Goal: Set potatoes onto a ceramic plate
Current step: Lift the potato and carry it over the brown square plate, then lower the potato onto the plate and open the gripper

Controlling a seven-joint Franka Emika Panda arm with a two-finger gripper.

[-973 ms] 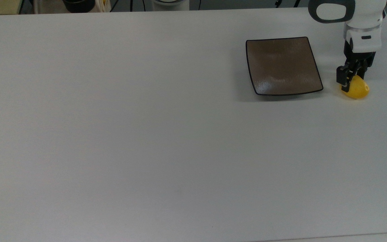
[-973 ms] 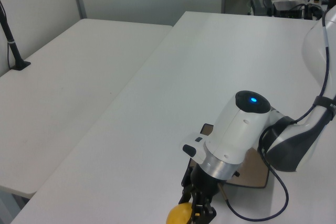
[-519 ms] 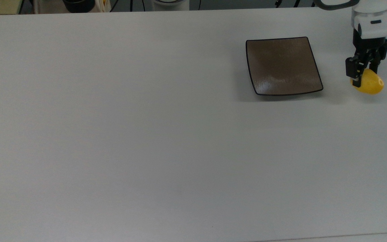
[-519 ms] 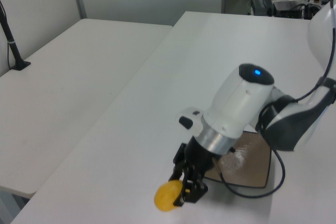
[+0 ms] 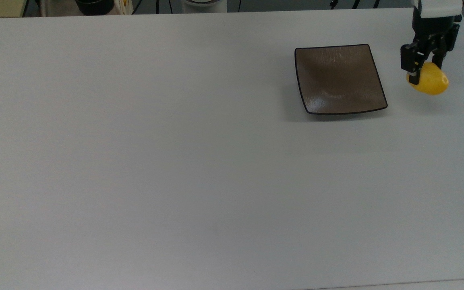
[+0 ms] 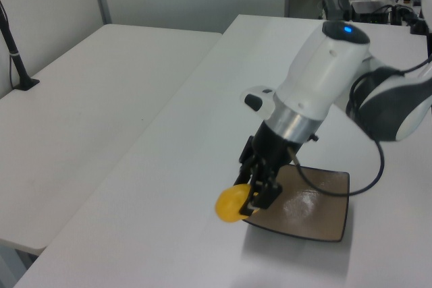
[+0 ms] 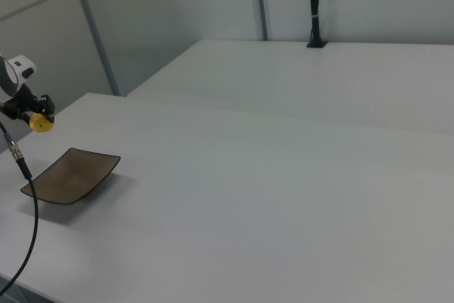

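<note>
Potato [image 5: 431, 80] in claw [image 5: 422, 69], airborne

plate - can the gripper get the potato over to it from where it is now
Probably yes: the gripper holds the potato lifted off the table, just off the plate to the top view's right, with nothing between them and the plate bare.

In the top view my arm is cut off by the upper edge just above my tool [image 5: 424, 67], and one black finger [image 5: 412, 64] covers the near end of the potato [image 5: 431, 80]. In the left view my tool [image 6: 260, 183] hides part of the ceramic plate [image 6: 317, 210]. In the right view the potato [image 7: 42, 125] is a tiny yellow speck; my tool [image 7: 32, 111] seems clamped on it.
</note>
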